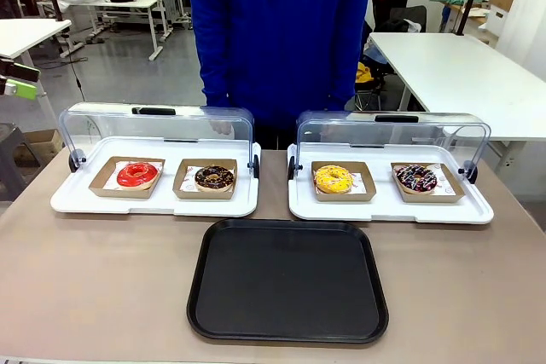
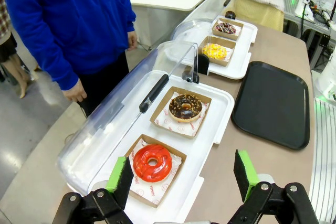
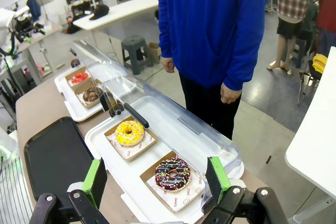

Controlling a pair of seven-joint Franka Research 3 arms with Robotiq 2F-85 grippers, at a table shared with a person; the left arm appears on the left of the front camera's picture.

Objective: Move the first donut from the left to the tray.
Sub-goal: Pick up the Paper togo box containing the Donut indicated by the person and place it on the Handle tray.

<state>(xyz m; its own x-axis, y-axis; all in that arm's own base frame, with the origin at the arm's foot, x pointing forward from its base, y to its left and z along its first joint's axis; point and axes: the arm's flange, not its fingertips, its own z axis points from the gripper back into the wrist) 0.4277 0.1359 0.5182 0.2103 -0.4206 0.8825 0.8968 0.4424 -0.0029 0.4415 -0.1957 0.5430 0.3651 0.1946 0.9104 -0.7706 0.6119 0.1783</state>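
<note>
Since the brown surface is shared with a person in a blue top standing at its far edge, plan a low path on your own side. The large flat black plastic tray lies bare at the near middle, just in front of two white trays. The left white tray has its clear domed lid swung up and back, so nothing covers your target.

Your target, the glossy red-glazed ring donut, sits in a small shallow brown cardboard tray lined with white paper. It is at the left end of that white tray, with a dark chocolate donut in its own cardboard just beside it.

Your left jaws are spread wide and hold nothing. They hang high up, out to the left of the white tray, and neither green pad is close to the cardboard's corner. Your right jaws are equally wide and empty out to the right of the other white tray, so leave that arm parked.

The glaze looks soft and likely to smear, so I would grip the cardboard rather than the ring. Centre over it, turn the wrist so the pads face two opposite walls, then descend until they bracket those walls. Close gently, because thin card will probably buckle. Lift level and clear of the white tray's raised rim, keeping away from the chocolate donut. Then carry it across to the black tray and set it down flat.
</note>
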